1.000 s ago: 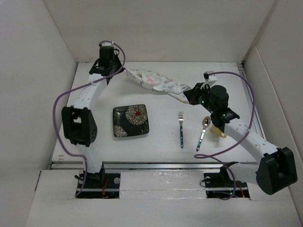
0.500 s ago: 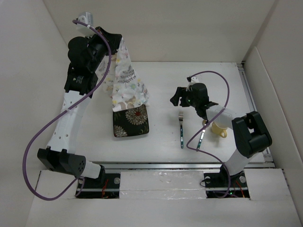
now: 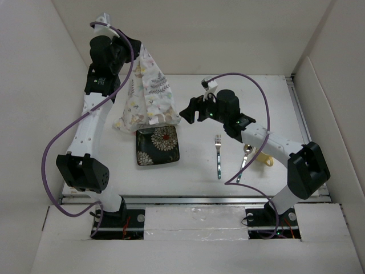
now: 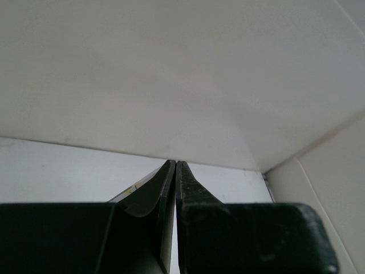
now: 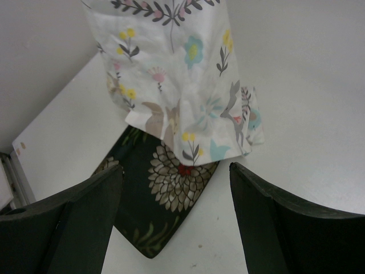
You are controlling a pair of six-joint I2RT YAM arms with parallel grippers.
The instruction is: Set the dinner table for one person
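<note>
A white floral cloth placemat [image 3: 147,94] hangs from my left gripper [image 3: 138,50], which is raised high at the back left and shut on the cloth's top corner. Its lower edge hangs just behind a black floral square plate [image 3: 157,146] on the dinner table [image 3: 194,171]. In the left wrist view the left gripper [image 4: 174,162] shows its jaws pressed together. My right gripper [image 3: 188,111] is open just right of the hanging cloth. In the right wrist view the right gripper [image 5: 175,171] frames the placemat's [image 5: 177,68] bottom edge and the plate [image 5: 165,194].
A fork [image 3: 218,154] and a spoon [image 3: 244,160] lie side by side right of the plate. A yellow cup [image 3: 264,158] sits partly behind the right forearm. White walls enclose the table at the back and on both sides.
The right gripper opened, let go of the placemat's end and moved left. The left arm lifted the cloth high, so it now hangs instead of stretching between both grippers.
</note>
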